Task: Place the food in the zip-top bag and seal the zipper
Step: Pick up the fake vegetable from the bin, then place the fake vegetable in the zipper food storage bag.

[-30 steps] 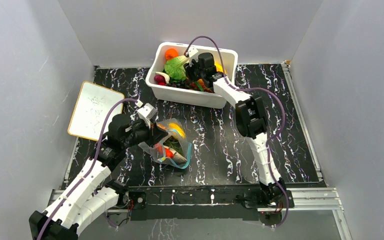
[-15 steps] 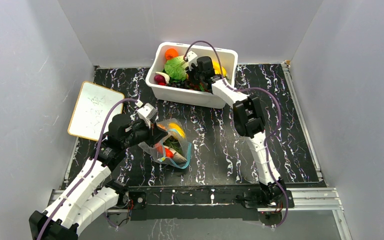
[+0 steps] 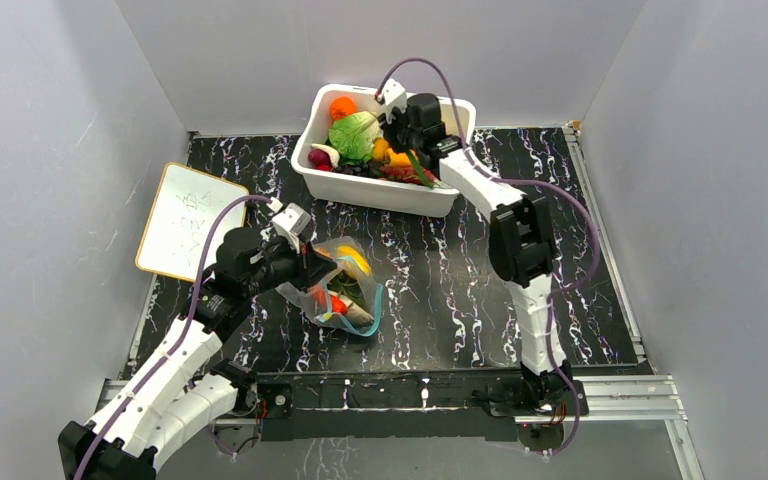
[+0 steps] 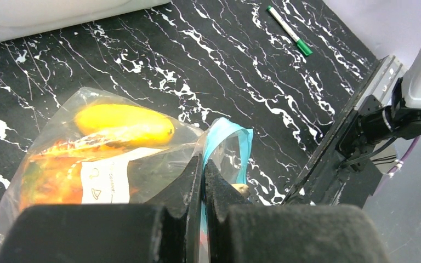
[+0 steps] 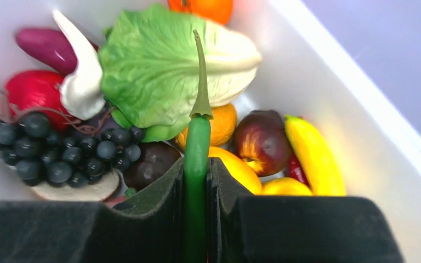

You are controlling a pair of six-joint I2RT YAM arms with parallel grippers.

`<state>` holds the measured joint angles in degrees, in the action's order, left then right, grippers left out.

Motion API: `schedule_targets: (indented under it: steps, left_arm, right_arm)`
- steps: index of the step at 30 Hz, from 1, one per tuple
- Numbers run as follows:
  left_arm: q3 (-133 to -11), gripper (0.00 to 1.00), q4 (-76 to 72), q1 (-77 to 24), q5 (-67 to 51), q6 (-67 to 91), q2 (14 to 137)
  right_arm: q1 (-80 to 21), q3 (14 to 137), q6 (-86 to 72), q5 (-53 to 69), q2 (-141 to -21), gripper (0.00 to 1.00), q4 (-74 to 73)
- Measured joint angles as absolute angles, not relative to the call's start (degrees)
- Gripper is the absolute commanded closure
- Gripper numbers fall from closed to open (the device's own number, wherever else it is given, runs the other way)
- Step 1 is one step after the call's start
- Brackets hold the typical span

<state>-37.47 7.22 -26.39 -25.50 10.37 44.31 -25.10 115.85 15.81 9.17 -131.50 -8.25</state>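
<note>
The right gripper (image 5: 196, 167) hangs over the white tub (image 5: 334, 71), clenched on a long green pepper (image 5: 198, 137), stem pointing away. The left gripper (image 4: 202, 164) is clamped on the mouth edge of the clear bag (image 4: 77, 159), which lies on the table (image 3: 440, 280) near the left arm with a yellow fruit (image 4: 123, 123) inside.

To do this step well, lift the pepper straight up, clear of the lettuce (image 5: 159, 71), then feed it lengthwise into the mouth beside the teal zipper (image 4: 241, 145).

Only the right wrist view shows the grip on the pepper plainly. Only the left wrist view shows a green marker (image 4: 288, 30).
</note>
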Motion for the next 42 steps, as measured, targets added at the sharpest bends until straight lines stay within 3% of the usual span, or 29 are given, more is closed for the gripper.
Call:
schedule_targets:
  steps: [12,19,26,34,42]
  left_arm:
    - [-40.6,1.0,5.9,-26.4,-25.5,18.8,45.2]
    - [-41.1,1.0,5.6,-26.4,-24.2,23.5,45.9]
    - [-42.0,1.0,4.8,-26.4,-22.1,27.5,46.6]
    - [-42.0,1.0,3.7,-26.4,-20.1,28.6,46.7]
    - [-43.4,1.0,2.3,-26.4,-18.3,25.9,49.0]
  right_arm:
    - [-25.1,98.8,13.9,13.3,-109.0,0.98,-4.2]
    - [-25.5,80.4,6.9,18.6,-91.8,0.98,1.3]
    - [-28.1,73.6,-3.4,22.4,-78.0,0.97,4.3]
    - [-31.1,68.7,-17.7,22.7,-67.7,0.96,-4.4]
    - [-38.6,66.2,-28.3,23.7,-66.2,0.95,-18.2]
